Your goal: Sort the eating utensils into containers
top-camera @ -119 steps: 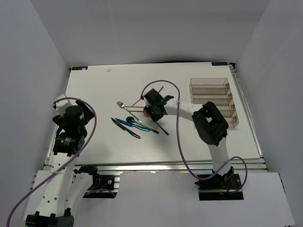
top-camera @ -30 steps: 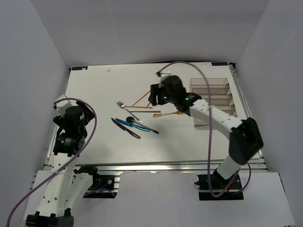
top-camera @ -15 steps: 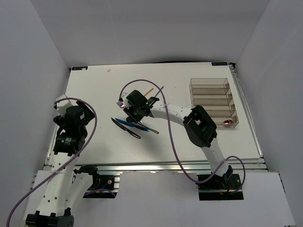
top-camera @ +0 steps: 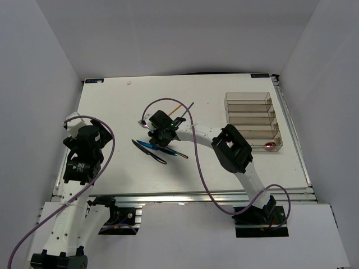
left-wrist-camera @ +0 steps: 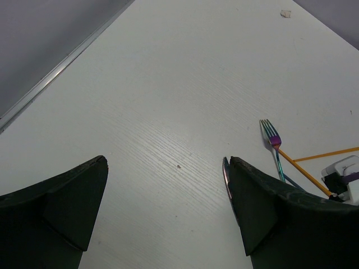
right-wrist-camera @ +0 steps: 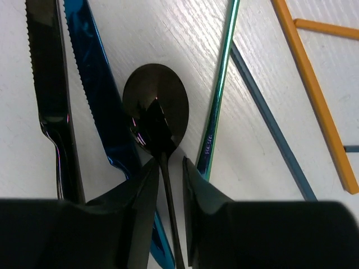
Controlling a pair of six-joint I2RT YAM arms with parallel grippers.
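Note:
My right gripper (top-camera: 159,136) is down over the utensil pile. In the right wrist view its fingers (right-wrist-camera: 168,168) stand narrowly open on either side of the dark spoon's handle, just below the bowl (right-wrist-camera: 156,103). Beside the spoon lie a blue knife (right-wrist-camera: 95,84), a black knife (right-wrist-camera: 50,84), a green-handled fork (right-wrist-camera: 221,84), a bluish chopstick (right-wrist-camera: 269,129) and an orange chopstick (right-wrist-camera: 314,95). The clear four-compartment tray (top-camera: 249,100) stands at the right, with a pinkish spoon (top-camera: 270,145) at its nearest compartment. My left gripper (left-wrist-camera: 167,162) is open and empty.
The left arm (top-camera: 84,148) rests at the table's left edge. Its wrist view shows the fork's tines (left-wrist-camera: 272,137), an orange chopstick (left-wrist-camera: 325,154) and a knife tip (left-wrist-camera: 225,174). White walls enclose the table on three sides.
The right arm swung from beside the tray back to the pile and settled over the dark spoon. The pinkish spoon now lies at the tray. The left arm has not moved.

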